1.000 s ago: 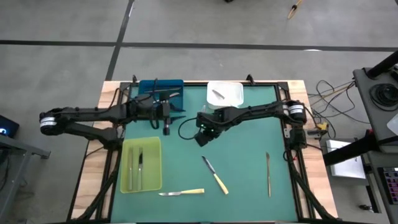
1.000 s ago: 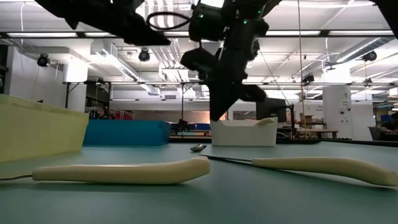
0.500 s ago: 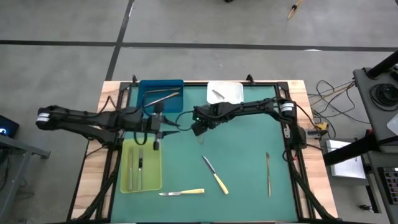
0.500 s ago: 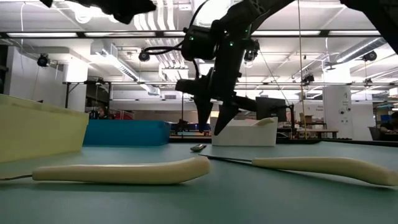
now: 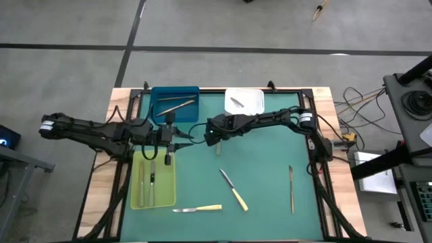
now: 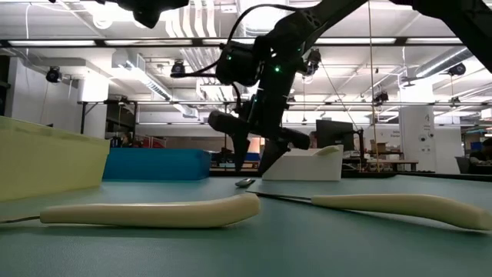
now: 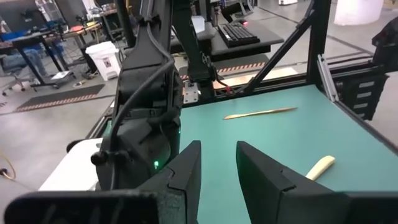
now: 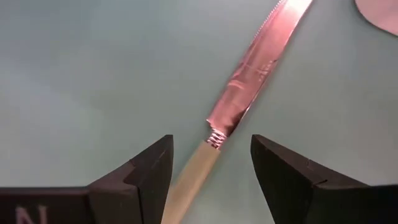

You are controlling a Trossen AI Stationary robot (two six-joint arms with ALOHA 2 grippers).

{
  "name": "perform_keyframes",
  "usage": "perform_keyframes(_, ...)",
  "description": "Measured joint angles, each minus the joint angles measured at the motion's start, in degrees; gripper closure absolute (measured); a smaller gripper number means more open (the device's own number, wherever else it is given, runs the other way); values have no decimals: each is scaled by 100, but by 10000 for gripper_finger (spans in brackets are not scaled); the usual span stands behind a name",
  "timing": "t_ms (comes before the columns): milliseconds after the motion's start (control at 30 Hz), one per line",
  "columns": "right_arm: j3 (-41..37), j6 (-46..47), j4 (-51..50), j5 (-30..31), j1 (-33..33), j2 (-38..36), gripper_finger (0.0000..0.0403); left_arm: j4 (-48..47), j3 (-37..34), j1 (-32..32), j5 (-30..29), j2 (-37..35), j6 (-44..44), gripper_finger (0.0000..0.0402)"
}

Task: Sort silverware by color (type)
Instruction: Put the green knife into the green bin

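The right gripper point(image 8: 211, 149) has its jaws spread wide and holds nothing. Seen through their gap, a yellow-handled knife point(image 8: 249, 81) lies on the green mat point(image 8: 74, 74) ahead of the fingertips, handle end nearest them, touched by neither jaw. The left gripper point(image 7: 216, 165) hangs above the yellow-green tray point(image 5: 135, 202), jaws slightly parted with nothing between them. Beyond its jaws a gold-coloured utensil point(image 7: 260, 113) and another pale handle point(image 7: 320, 166) lie on the mat
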Motion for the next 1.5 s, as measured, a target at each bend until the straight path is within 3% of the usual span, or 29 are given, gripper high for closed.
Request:
perform_keyframes(433, 26, -2, 16, 168, 77, 391, 203, 71, 0, -476, -33, 4, -296, 318)
perform_keyframes(633, 20, -71, -49, 161, 114, 387, 240, 155, 0, -529, -37, 4, -366, 318)
perform_keyframes(1067, 11, -292, -132, 81, 118, 389, 360, 155, 0, -529, -37, 193, -424, 318)
perform_keyframes(1500, -4, -1127, -278, -200, 202, 242, 373, 154, 0, -533, -46, 289, -394, 318)
